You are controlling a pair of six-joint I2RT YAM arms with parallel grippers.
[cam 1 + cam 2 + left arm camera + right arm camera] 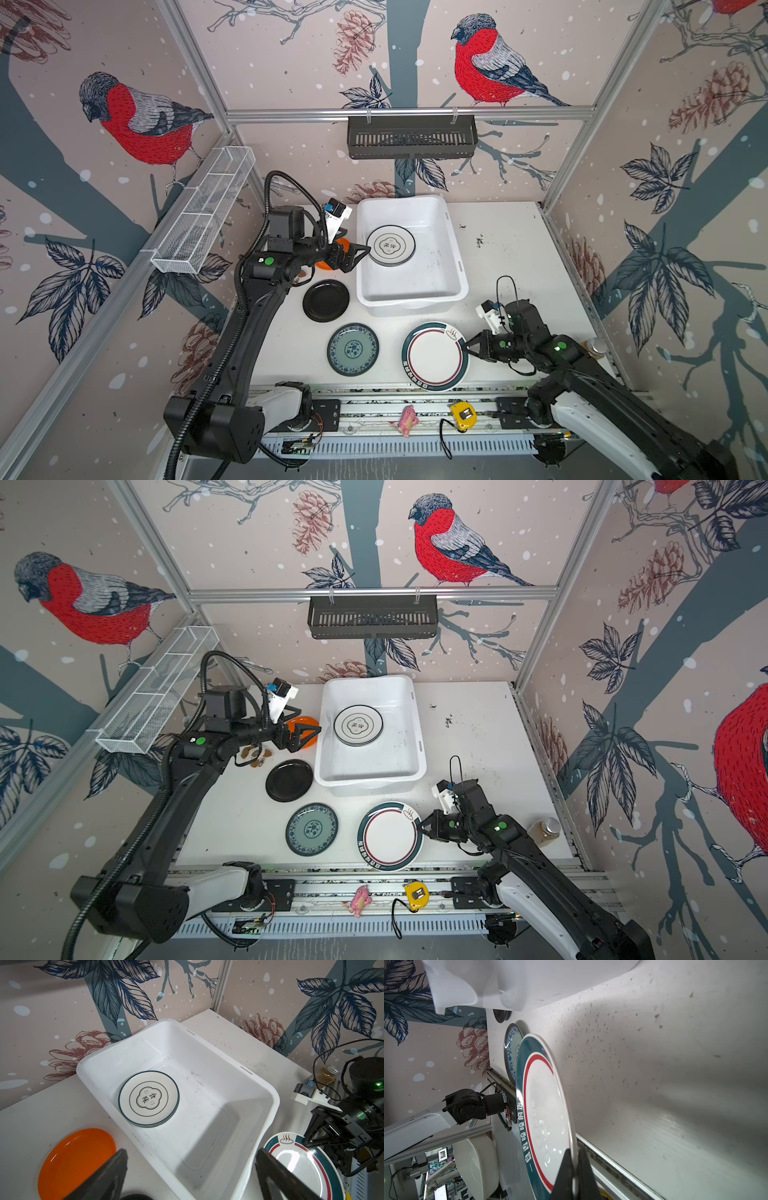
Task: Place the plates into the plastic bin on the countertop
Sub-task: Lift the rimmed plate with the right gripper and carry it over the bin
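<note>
White plastic forms the bin [432, 282], which is set toward the back of the speckled countertop [511, 266]. On the left part of its floor a stack of white plates [390, 245] with dark rim rings is already laid; from the rims shown in the left wrist view, three are judged to be stacked there. Four plates are left outside, so the task is reckoned a little under half done. An orange plate [308, 724] is found just beside the bin's left wall, a black plate [326, 300] near the bin's front left corner, a teal floral plate [353, 349] nearer the front edge, and beside that a large white plate [434, 356] with a teal band and a red ring. The last is being dealt with now: its rim is pinched between the pressed-together fingers [566, 1167] of the right gripper [467, 347], though whether it is lifted off the surface cannot be told. The left gripper [359, 258] is held over the orange plate at the bin's left wall, its fingers [108, 1176] spread wide with nothing between them. On the top plate in the bin the characters 食味 can be read inside a lobed outline. On the teal band of the large plate a steaming-bowl emblem and a row of white Chinese characters are printed, too foreshortened to be read with certainty.
</note>
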